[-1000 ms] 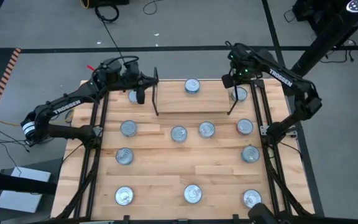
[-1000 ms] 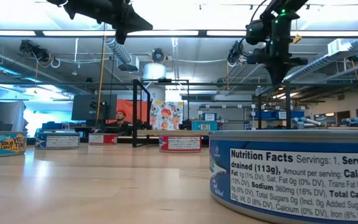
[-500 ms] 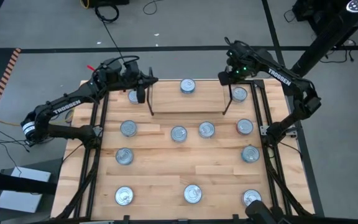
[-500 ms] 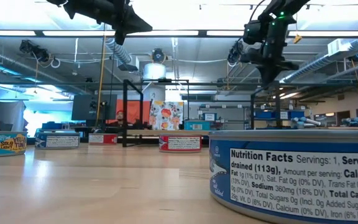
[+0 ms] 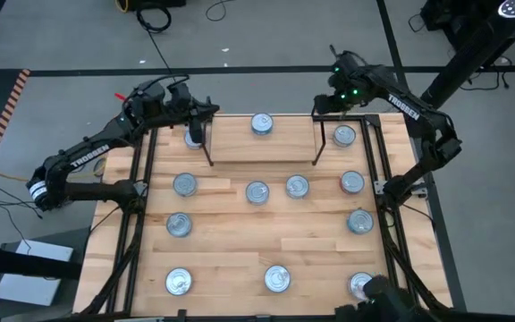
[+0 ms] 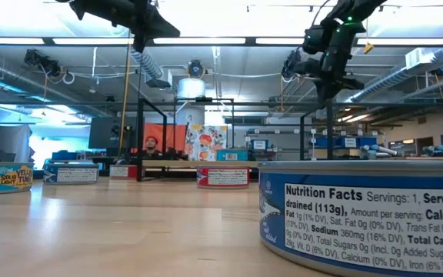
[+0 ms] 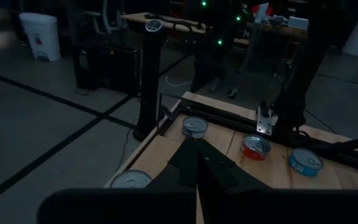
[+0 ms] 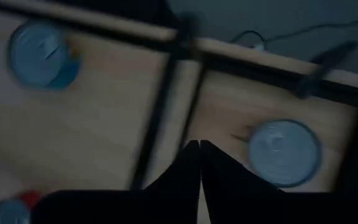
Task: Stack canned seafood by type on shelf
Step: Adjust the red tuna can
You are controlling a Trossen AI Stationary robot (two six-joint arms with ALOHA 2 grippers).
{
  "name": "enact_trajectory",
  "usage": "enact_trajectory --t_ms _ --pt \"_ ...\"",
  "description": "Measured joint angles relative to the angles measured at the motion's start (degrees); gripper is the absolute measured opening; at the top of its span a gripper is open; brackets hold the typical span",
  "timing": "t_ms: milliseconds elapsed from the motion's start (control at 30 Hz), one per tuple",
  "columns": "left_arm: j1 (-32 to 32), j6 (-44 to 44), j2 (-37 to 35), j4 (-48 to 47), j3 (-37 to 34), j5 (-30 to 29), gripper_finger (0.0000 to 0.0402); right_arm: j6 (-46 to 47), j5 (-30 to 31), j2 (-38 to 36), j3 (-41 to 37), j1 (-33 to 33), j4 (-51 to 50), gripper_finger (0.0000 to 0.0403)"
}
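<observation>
Narrow light-wood shelf board with two upright black wire end frames [image 5: 262, 143]: standing at the far edge of the large pale wooden tabletop [image 5: 231, 250], one flat round silver-lidded tin [image 5: 261, 124] resting on it. Left gripper [image 5: 206, 111]: held in the air well above the left end frame, jaws shut on nothing. Right gripper [image 5: 322, 105]: sitting at the top of the right end frame, jaws just starting to open and let go of it. Further silver-lidded tins: lying loose across the tabletop in rough rows, well apart, one just beside each end frame [image 5: 193, 139] [image 5: 344, 136]. Low view: blue-labelled tin [image 6: 364, 211] filling the near right foreground, red-labelled tin [image 6: 223, 177] sitting near the shelf
</observation>
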Motion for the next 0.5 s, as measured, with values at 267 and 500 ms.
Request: enact_trajectory --t_ms 267,500 --pt "1.1 -0.14 -2.08 -2.02 0.0 -0.06 0.0 3.74 -1.44 4.55 0.0 -11.07 -1.72 0.0058" --pt "1.1 -2.03 -2.36 -2.11 0.0 -0.02 0.0 9.51 -4.76 8.6 0.28 -14.6 -0.91 0.0081"
